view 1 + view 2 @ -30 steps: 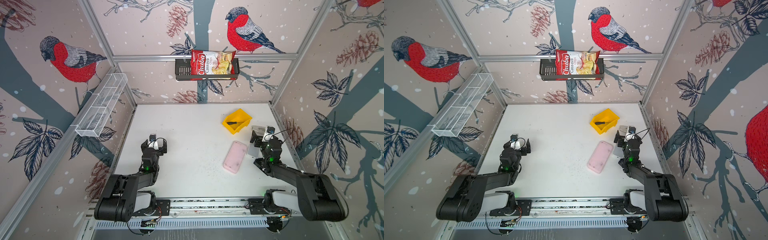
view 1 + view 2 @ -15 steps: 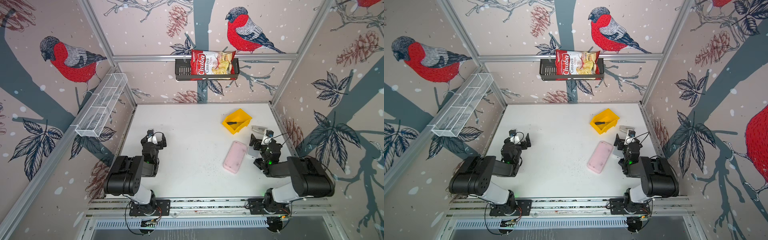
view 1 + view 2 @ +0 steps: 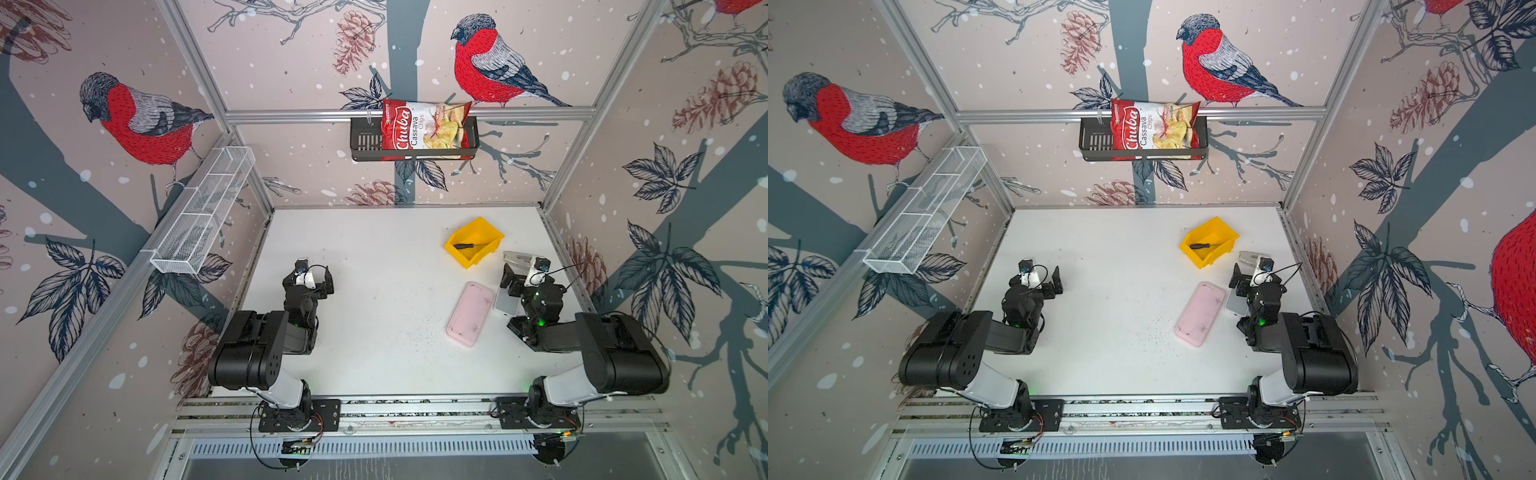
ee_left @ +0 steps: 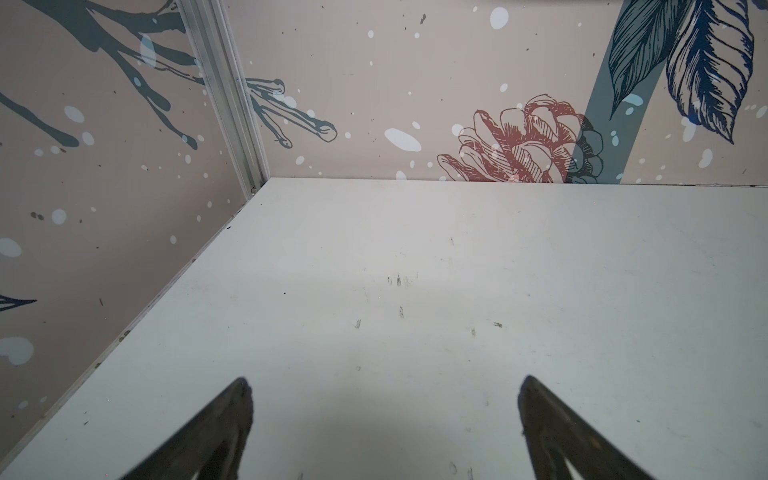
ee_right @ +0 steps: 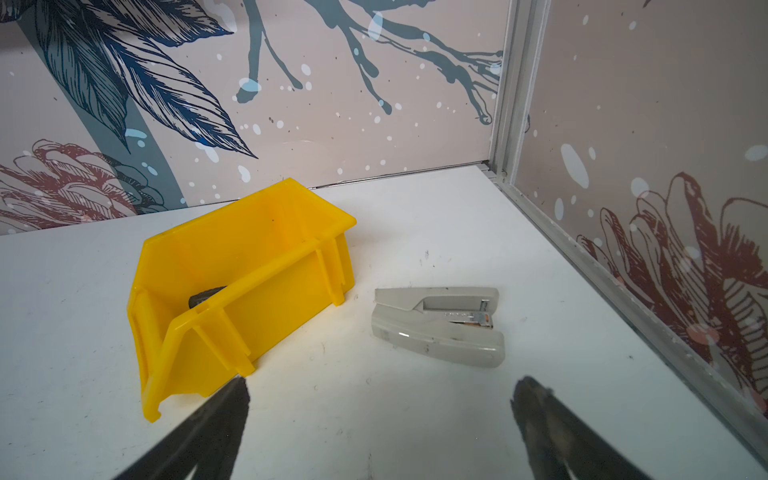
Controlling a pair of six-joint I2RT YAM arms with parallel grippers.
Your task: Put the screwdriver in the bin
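- We find the screwdriver (image 3: 471, 246) lying flat inside the bin (image 3: 495, 238), right of centre in both top views, with its black handle toward the left of the frame.
- In the right wrist view only the dark handle end of the screwdriver (image 5: 205, 296) shows above the bin's (image 5: 266, 291) low front wall.
- The yellow bin stands on the white desk (image 3: 374, 270), toward the rear right part of it.
- The left claw (image 3: 314, 269) sits over the left side of the desk, well apart from the bin. Its jaws are spread wide, with only bare desk between them in the left wrist view (image 4: 385, 381).
- The right claw (image 3: 523, 270) sits just below and right of the bin in the frame. Its jaws are fully apart and grip nothing (image 5: 383, 383).
- A grey stapler (image 5: 436, 328) lies on the desk just beside the bin, apart from it.
- A pink case (image 3: 469, 313) lies on the desk below the bin in the frame, left of the right arm.
- A chips bag (image 3: 424, 129) stands in the black basket (image 3: 365, 141) on the rear wall, top centre.
- A white mesh tray (image 3: 203, 212) is fixed to the left wall, upper left of the frame.
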